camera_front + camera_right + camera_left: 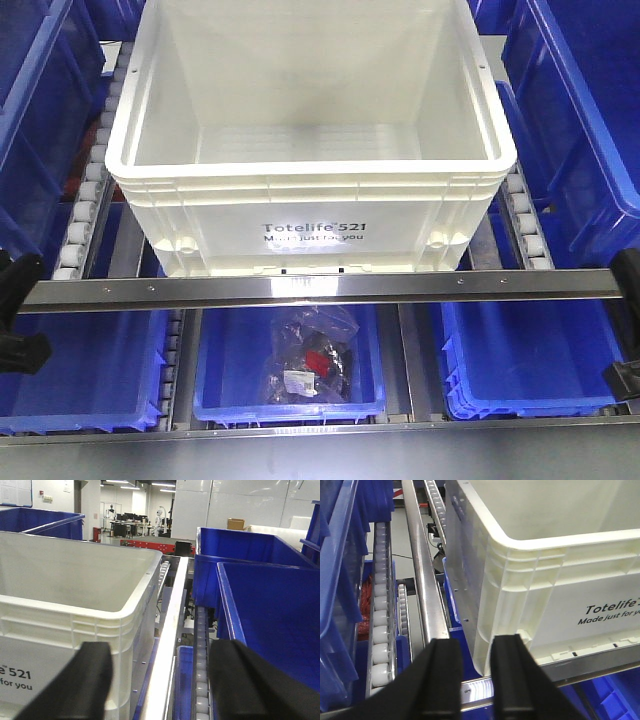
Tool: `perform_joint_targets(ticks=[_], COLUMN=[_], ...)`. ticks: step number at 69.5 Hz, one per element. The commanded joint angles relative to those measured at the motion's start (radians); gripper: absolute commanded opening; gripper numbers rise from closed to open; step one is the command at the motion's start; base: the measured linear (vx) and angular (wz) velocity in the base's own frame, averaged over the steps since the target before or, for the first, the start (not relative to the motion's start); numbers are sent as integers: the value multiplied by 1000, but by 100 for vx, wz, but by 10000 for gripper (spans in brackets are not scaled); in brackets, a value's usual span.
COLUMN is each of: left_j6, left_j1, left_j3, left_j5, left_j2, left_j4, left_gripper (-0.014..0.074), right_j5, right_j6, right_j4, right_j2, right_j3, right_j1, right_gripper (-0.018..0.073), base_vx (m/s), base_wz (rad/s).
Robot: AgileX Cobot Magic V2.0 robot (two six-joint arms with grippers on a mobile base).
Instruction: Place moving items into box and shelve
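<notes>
The box (310,172) is a large white tote with "Totelife 521" printed on its front, sitting on the shelf's roller lane behind a metal rail. What shows of its inside is bare white plastic. The moving items are out of view. My left gripper (477,642) is open and holds nothing. It hangs just off the box's (545,545) front left corner, above the rail. My right gripper (160,650) is wide open and holds nothing, beside the box's (75,607) front right corner, with its left finger (92,652) in front of the box's wall.
A metal rail (320,288) crosses in front of the tote. Roller tracks (90,200) run along both its sides. Blue bins (260,605) flank it. On the level below, a blue bin (220,350) holds a clear bag of dark parts (310,365).
</notes>
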Motion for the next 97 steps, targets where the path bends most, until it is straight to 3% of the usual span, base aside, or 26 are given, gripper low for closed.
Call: perform_joint_targets(ticks=[1, 4, 8, 55, 72, 88, 97], left_j6=[-7, -7, -6, -6, 108, 109, 109], left_j1=[-3, -3, -3, -3, -4, -4, -3], left_j3=[-30, -30, -30, -30, 41, 258, 258], left_j5=[-93, -95, -97, -81, 36, 28, 99], left_j2=[4, 4, 4, 3, -284, -579, -624], left_j4=[-9, -9, -9, -9, 25, 25, 28], left_gripper=[92, -6, -10, -8, -8, -8, -8], right_j5=[-87, -87, -87, -85, -85, -85, -83], right_j6=[-13, -13, -9, -8, -8, -8, -8], right_j4=[-4, -4, -2, -2, -2, -2, -2], right_j2=[14, 14, 14, 14, 14, 14, 13], right_j3=[-29, -29, -29, -28, -28, -28, -28], right_j1=[0, 0, 0, 0, 0, 0, 0], right_gripper=[211, 110, -15, -7, -7, -7, -8], base_vx=[0, 0, 0, 0, 0, 0, 0], base_wz=[0, 0, 0, 0, 0, 0, 0])
